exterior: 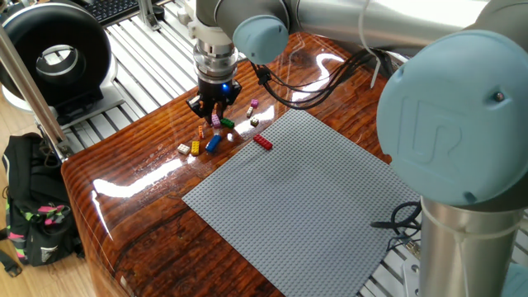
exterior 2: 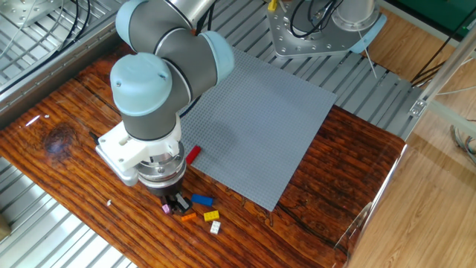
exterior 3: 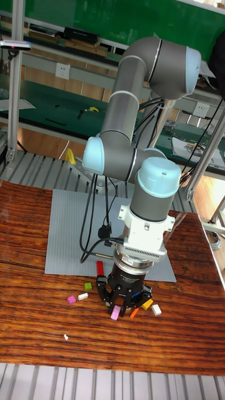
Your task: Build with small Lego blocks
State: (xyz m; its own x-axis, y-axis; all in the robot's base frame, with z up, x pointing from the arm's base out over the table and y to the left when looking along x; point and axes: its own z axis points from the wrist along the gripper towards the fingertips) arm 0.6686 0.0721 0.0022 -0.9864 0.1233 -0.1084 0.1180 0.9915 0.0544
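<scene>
The small Lego blocks lie in a loose cluster on the wooden table beside the grey baseplate (exterior: 305,190). They include a red block (exterior: 262,142) at the plate's edge, a blue one (exterior: 214,143), a yellow one (exterior: 195,148), an orange one (exterior: 200,132), a pink one (exterior: 216,121) and a green one (exterior: 227,124). My gripper (exterior: 214,111) hangs straight down just above the pink and green blocks, fingers spread, with the pink block between them. The other fixed view shows the gripper (exterior 2: 175,201) beside the blue block (exterior 2: 201,199) and orange block (exterior 2: 187,217).
A purple block (exterior: 252,107) and a white block (exterior: 254,122) lie farther back. A black ring-shaped device (exterior: 54,58) stands off the table's left. The arm's base (exterior 2: 320,26) sits beyond the baseplate (exterior 2: 260,126). Cables run across the table's far side.
</scene>
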